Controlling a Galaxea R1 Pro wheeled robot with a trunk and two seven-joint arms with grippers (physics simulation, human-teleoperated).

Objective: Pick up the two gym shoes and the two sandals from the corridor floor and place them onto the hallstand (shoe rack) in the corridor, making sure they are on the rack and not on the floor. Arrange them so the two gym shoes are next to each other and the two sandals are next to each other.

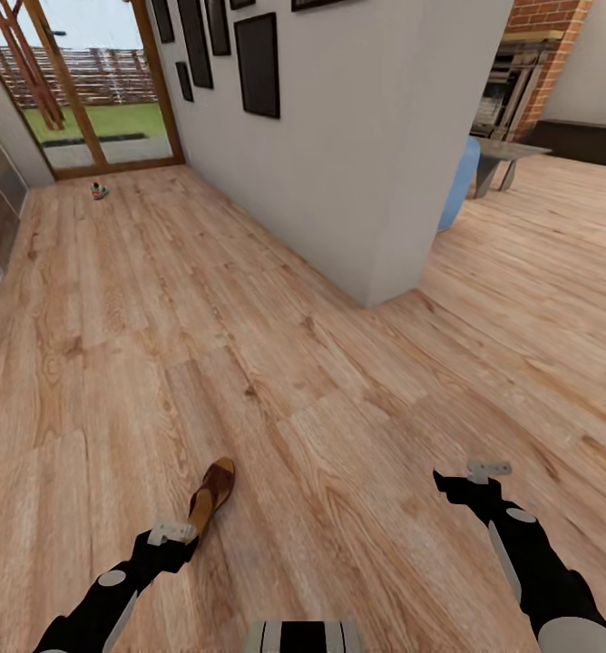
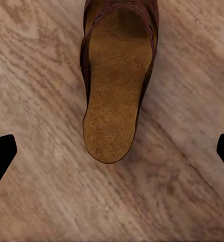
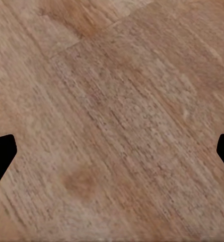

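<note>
One sandal (image 1: 212, 494) flat on corridor floor (image 1: 276, 381), unlifted, just ahead of left gripper (image 1: 172, 533), jaws spread wide; right gripper (image 1: 484, 472) likewise spread, empty; small shoe-like object (image 1: 99, 190) far off by glass door (image 1: 103, 91); nothing racked.

Grey partition wall (image 1: 357, 154) with dark picture frames (image 1: 257, 63), wood-framed glass door (image 1: 94, 82) at corridor end, brick fireplace (image 1: 530, 73), blue cylindrical object (image 1: 460, 181) beside grey bench (image 1: 503, 154)
</note>
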